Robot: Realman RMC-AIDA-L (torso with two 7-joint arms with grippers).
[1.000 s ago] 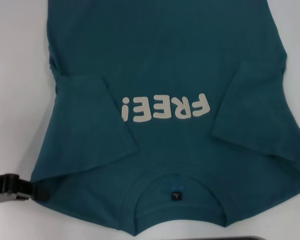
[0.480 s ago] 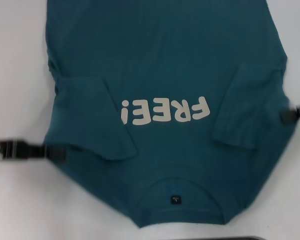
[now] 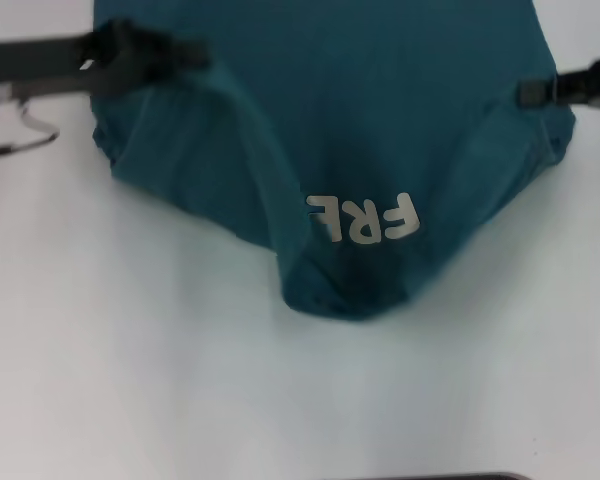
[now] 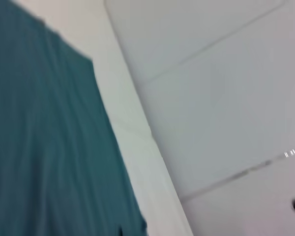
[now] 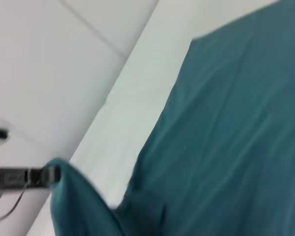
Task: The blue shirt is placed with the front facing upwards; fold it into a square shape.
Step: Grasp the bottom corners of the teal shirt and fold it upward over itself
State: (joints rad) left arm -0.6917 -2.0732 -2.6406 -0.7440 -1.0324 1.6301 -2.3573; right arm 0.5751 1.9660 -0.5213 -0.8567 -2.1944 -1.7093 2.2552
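The collar end of the blue shirt (image 3: 380, 130), flat on the near part of the white surface (image 3: 180, 380) a second ago, now hangs lifted and carried toward the far side. The left gripper (image 3: 130, 50) at far left and the right gripper (image 3: 540, 92) at far right each have jaws clenched on a shoulder edge. Cloth sags between them into a hanging pocket, hiding half the off-white lettering (image 3: 365, 220), only "FRE" showing. The lengthwise fold looks under way; laying this end evenly over the far hem should halve the shirt
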